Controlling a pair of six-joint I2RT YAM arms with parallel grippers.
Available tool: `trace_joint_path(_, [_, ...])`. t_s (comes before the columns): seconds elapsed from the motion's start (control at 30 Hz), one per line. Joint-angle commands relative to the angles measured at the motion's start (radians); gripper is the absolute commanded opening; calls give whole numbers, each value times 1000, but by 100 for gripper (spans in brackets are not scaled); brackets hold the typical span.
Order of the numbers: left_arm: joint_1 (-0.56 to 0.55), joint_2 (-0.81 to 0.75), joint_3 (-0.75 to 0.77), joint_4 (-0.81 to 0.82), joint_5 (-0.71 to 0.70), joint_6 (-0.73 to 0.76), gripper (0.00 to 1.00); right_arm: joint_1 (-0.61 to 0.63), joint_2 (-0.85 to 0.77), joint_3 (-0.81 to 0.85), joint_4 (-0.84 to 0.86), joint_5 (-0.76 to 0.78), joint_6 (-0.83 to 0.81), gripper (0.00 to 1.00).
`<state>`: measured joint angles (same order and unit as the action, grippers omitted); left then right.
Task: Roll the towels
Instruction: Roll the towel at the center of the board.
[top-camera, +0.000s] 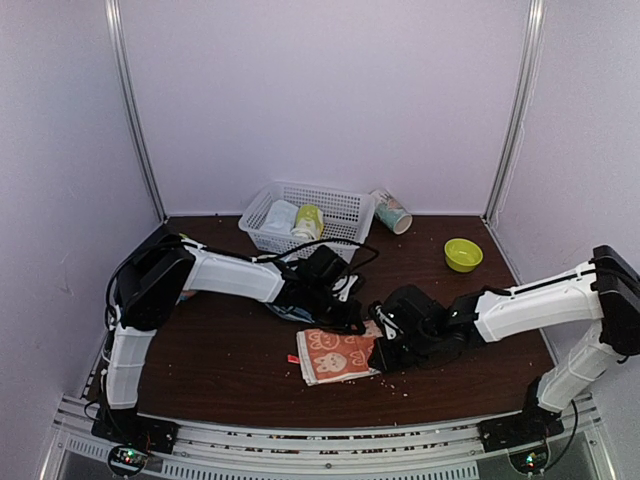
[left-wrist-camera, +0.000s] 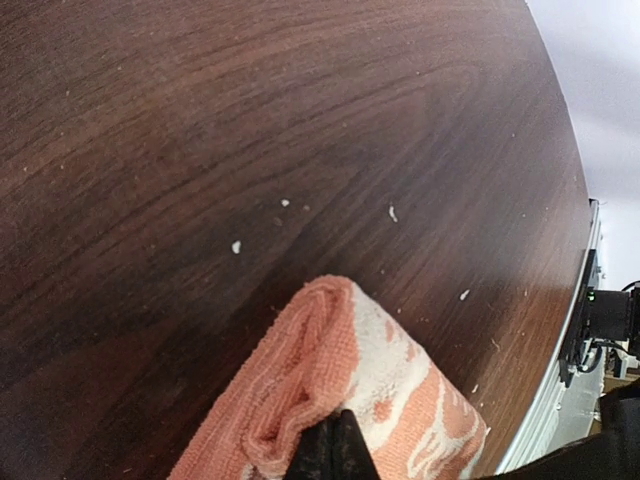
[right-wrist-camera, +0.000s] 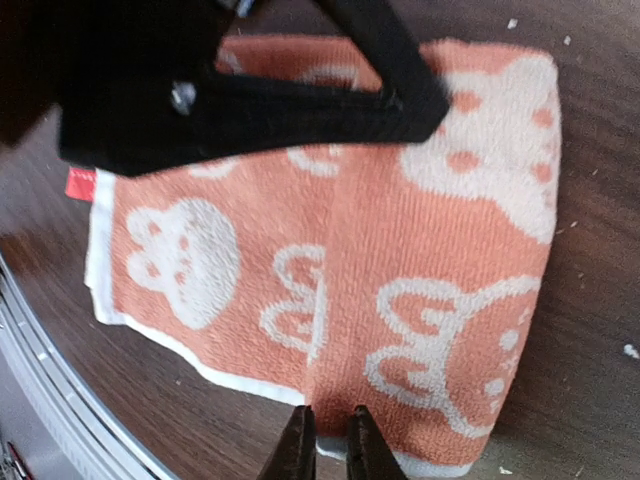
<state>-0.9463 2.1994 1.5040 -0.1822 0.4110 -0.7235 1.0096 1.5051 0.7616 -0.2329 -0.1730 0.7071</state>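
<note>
**A:** How far along are things on the table (top-camera: 230, 370)?

**B:** Not far. Well beyond both tools, the basket (top-camera: 350, 203) holds a pale rolled towel (top-camera: 280, 215) and a yellow-green rolled towel (top-camera: 309, 221). The two towels of this job are not rolled.

**A:** Where is the peach towel (right-wrist-camera: 330, 290)?

**B:** It lies between the tools as a flat folded rectangle, prints up, with no turn of a roll in it.

**A:** And the light blue towel (top-camera: 283, 312)?

**B:** Behind the left tool, under its arm. It looks loose and unrolled, though the arm hides most of it.

**A:** What are the tools doing?

**B:** The left tool (left-wrist-camera: 335, 447) has its fingers pressed together, tips on the towel's doubled far edge. The right tool (right-wrist-camera: 332, 442) is drawn in to a narrow slit and hovers at the near hem.

**A:** So what's left?

**B:** I'd say nearly everything: roll the peach one from the near hem, then the blue one
</note>
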Motion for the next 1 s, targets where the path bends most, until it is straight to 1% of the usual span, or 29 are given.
trace_joint_path(0.0, [6, 21, -19, 16, -20, 16, 0, 47, 74, 26, -60, 27, 23, 13])
trace_joint_path(0.1, [7, 25, -22, 16, -21, 19, 0, 62, 121, 51, -100, 29, 32, 11])
trace_joint_path(0.2, [7, 23, -28, 18, -20, 20, 0, 63, 95, 67, -120, 50, 26, 12])
trace_joint_path(0.33, [7, 16, -40, 21, -23, 22, 0, 50, -24, 77, -142, 95, 14, 33])
trace_joint_path(0.37, [7, 16, -42, 21, -23, 24, 0, 41, -52, 76, -143, 103, 15, 37])
trace_joint_path(0.43, [7, 13, -46, 23, -24, 25, 0, 18, -102, 58, -128, 105, 30, 42])
trace_joint_path(0.5, [7, 10, -53, 27, -24, 25, 0, -15, -142, 21, -89, 90, 57, 48])
trace_joint_path(0.63, [7, 5, -65, 37, -26, 20, 0, -105, -172, -86, 65, 2, 143, 52])
trace_joint_path(0.77, [7, 5, -70, 45, -23, 15, 0, -177, -141, -171, 239, -80, 206, 53])
trace_joint_path(0.87, [7, 1, -75, 44, -21, 13, 0, -205, -98, -216, 331, -113, 247, 53])
trace_joint_path(0.97, [7, -6, -82, 44, -26, 14, 0, -230, -55, -266, 458, -154, 293, 52])
